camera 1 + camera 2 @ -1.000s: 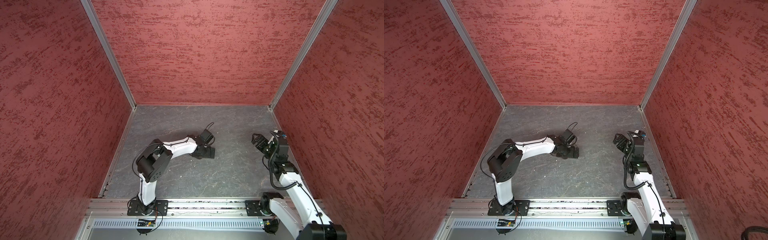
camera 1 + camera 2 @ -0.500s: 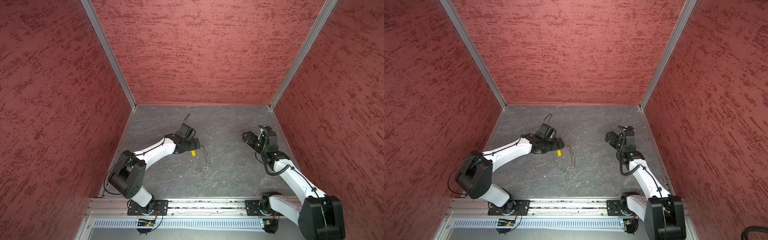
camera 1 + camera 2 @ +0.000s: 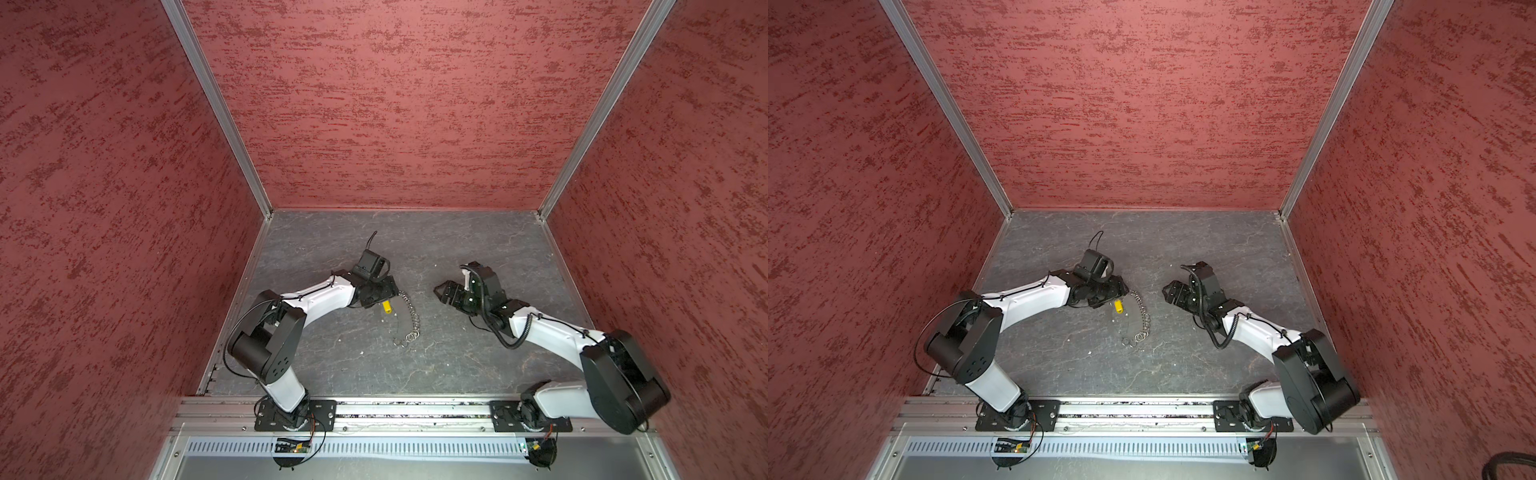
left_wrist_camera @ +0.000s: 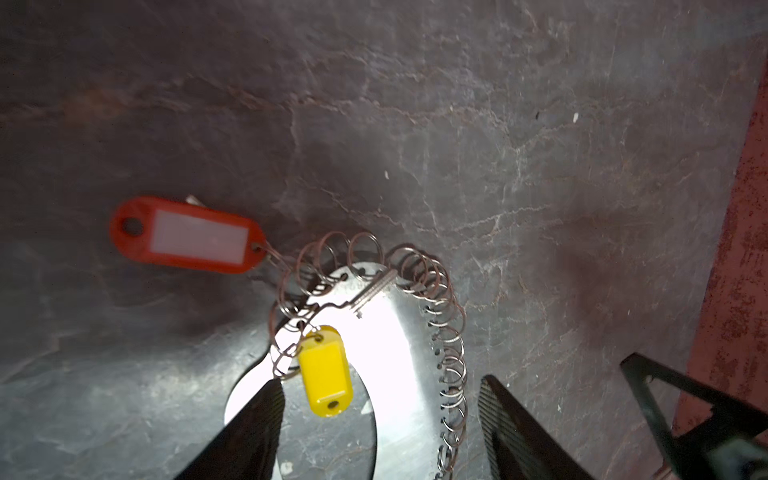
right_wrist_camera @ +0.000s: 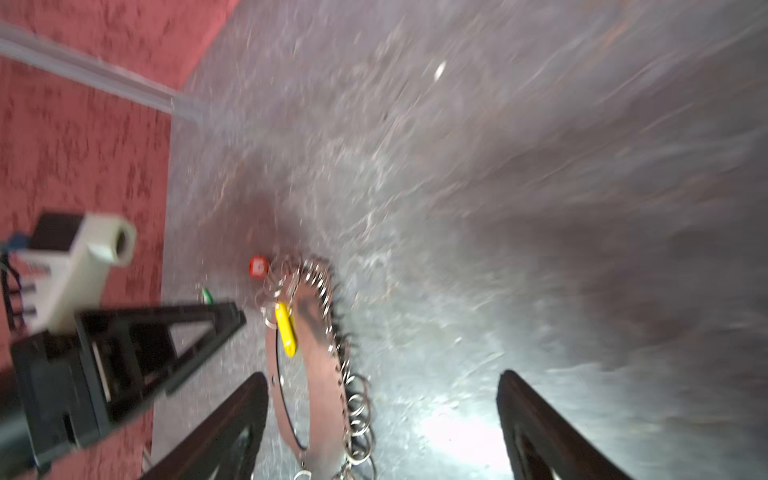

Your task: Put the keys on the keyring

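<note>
Left pincer (image 3: pixel 380 291): jaws spread, pinching nothing that I can see. In the left wrist view (image 4: pixel 380 384) the yellow key and a stretch of the keyring lie between its fingers.
Right pincer (image 3: pixel 441 291): jaws spread wide and empty (image 5: pixel 380 382). It sits low over the table, pointed at the left pincer, with the keyring between the two.
Walls (image 3: pixel 395 104): red and rough-textured, on three sides.
Table (image 3: pixel 332 365): dark grey and slate-like, with pale veins.
Band (image 4: pixel 374 332): a flat glossy oval with an open middle on the table, throwing back a bright glare. Small holes run along its rim, and the rings follow that rim.
Keyring (image 3: pixel 411 313): a curved string of small silver rings lying near the middle of the table. In both top views it runs from the left pincer's tip toward the arm bases.
Red key (image 4: pixel 187 235): flat on the table outside the curve, its wire end meeting the rings. I cannot tell whether it is threaded on.
Yellow key (image 4: pixel 326 372): on the band inside the curve, one end among the rings.
Green key (image 5: pixel 206 296): only a sliver shows beyond the left pincer's finger in the right wrist view, too blurred to say more.
</note>
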